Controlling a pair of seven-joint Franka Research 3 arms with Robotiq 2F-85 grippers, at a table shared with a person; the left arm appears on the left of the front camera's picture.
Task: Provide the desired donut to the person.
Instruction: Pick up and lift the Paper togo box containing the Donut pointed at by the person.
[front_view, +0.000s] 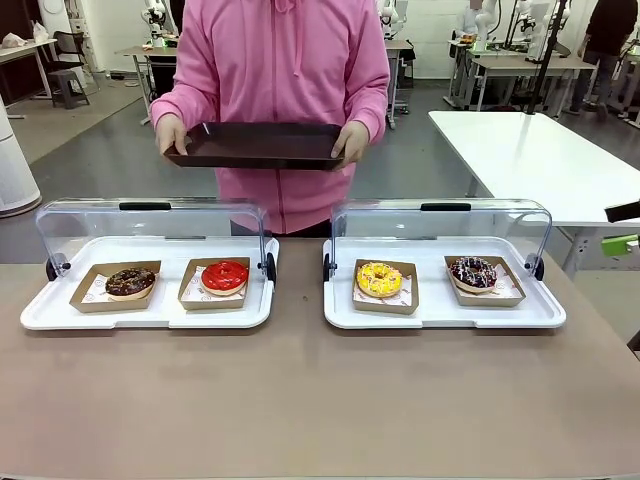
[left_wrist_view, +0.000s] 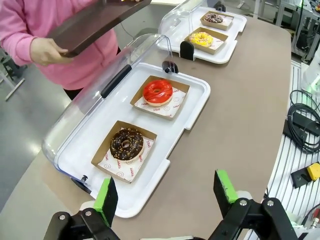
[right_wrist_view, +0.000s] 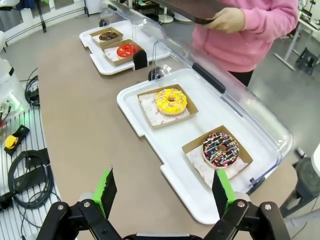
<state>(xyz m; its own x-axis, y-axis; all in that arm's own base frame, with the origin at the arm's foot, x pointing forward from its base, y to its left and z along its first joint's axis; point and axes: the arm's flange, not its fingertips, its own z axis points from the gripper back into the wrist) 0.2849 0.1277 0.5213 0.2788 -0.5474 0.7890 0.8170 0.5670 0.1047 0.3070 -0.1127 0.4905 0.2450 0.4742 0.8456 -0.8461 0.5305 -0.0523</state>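
Left claw (left_wrist_view: 166, 190) and right claw (right_wrist_view: 164, 186) are held wide and empty over the brown worktop (front_view: 300, 400), nothing yet picked (chocolate donut (front_view: 130, 281), red-glazed donut (front_view: 224, 276), yellow-iced donut (front_view: 379, 278) and sprinkled dark donut (front_view: 472, 271) are left in cardboard boats (front_view: 88, 292)), while a dark rectangular tray (front_view: 258, 143) is held ready by the pink-hooded person (front_view: 280, 60).

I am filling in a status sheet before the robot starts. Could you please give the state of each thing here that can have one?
Left cover, open, swung back.
Right cover, open, swung back.
Chocolate donut, uncovered, untouched.
Red donut, uncovered, untouched.
Yellow donut, uncovered, untouched.
Sprinkled donut, uncovered, untouched.
Brown tray, held level by the person.
Left gripper, open, holding nothing.
Right gripper, open, holding nothing.
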